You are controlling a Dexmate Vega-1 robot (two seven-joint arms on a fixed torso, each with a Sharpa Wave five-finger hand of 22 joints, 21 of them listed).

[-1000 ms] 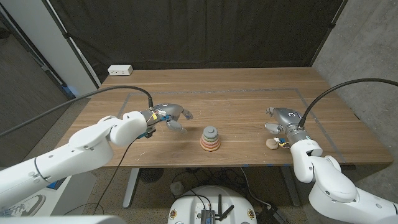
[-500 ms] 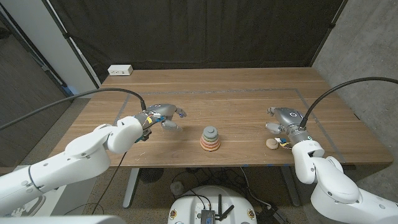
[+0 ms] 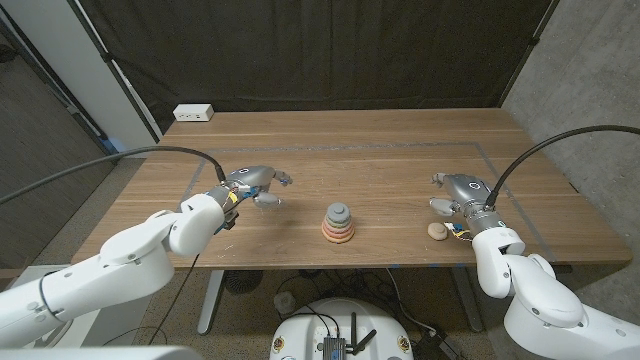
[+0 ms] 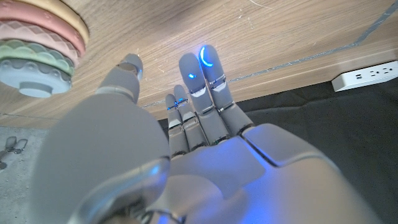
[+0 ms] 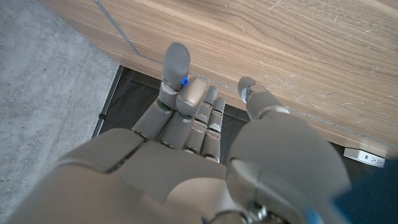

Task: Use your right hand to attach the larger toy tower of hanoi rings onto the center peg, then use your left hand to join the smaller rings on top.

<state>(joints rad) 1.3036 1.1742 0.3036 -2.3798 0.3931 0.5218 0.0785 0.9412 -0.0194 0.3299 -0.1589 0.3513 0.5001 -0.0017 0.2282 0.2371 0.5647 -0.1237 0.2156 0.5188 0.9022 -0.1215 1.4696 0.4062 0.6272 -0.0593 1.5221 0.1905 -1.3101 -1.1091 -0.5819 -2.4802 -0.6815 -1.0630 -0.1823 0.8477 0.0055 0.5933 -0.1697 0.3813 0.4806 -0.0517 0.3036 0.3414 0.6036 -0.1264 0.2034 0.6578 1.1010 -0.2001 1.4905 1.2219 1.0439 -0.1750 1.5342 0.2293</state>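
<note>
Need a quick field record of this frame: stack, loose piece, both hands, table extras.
stack: ring tower on the table, near the front edge at the middle; grey piece on top, pink and orange rings below
loose piece: tan disc lying beside the right hand, off the tower
left hand: holds nothing, fingers apart, left of the tower
right hand: holds nothing, just behind the disc
extras: white power strip at the far left corner
</note>
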